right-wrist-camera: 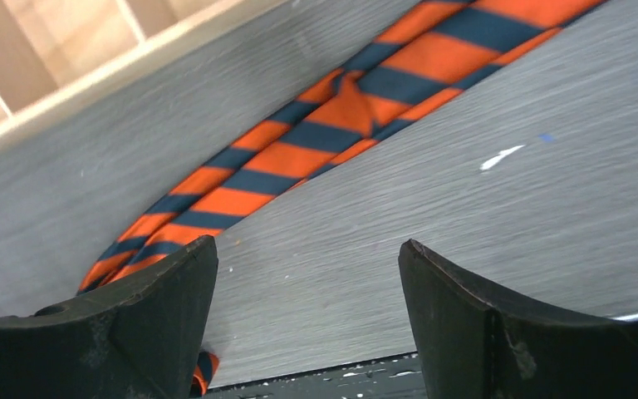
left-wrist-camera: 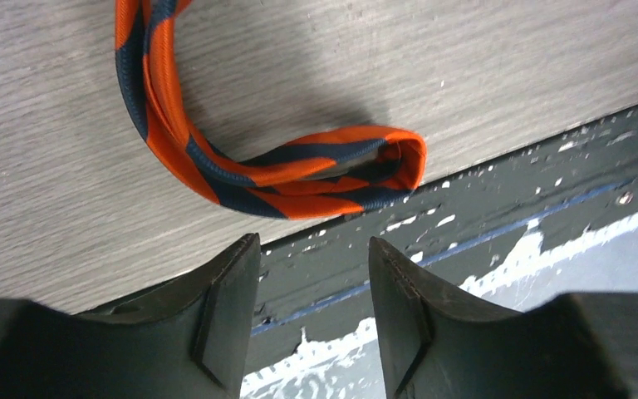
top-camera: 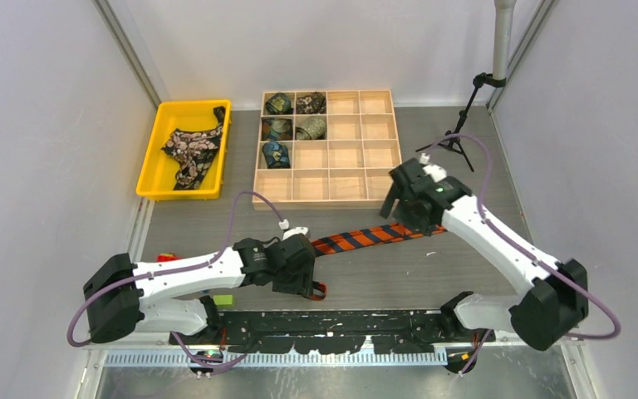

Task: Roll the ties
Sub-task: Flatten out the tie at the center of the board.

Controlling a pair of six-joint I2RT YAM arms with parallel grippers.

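An orange-and-black striped tie (top-camera: 365, 238) lies stretched across the table between the two arms. Its narrow end is folded back into a small loop (left-wrist-camera: 299, 174) near the table's front edge. My left gripper (top-camera: 309, 287) (left-wrist-camera: 311, 241) is open just short of that loop, with nothing between its fingers. My right gripper (top-camera: 399, 218) (right-wrist-camera: 307, 245) is wide open over bare table, with the tie's wider part (right-wrist-camera: 299, 158) running past its left finger. A black tie with pink flowers (top-camera: 191, 150) lies crumpled in the yellow bin (top-camera: 145, 179). Several rolled ties (top-camera: 279, 103) fill the left cells of the wooden grid box (top-camera: 256, 187).
The wooden box's rim (right-wrist-camera: 133, 71) is close behind the right gripper. A small tripod stand (top-camera: 457, 141) is at the back right. A red block (top-camera: 166, 257) and a green block (top-camera: 223, 299) lie by the left arm. A black strip (left-wrist-camera: 507, 208) borders the table's front edge.
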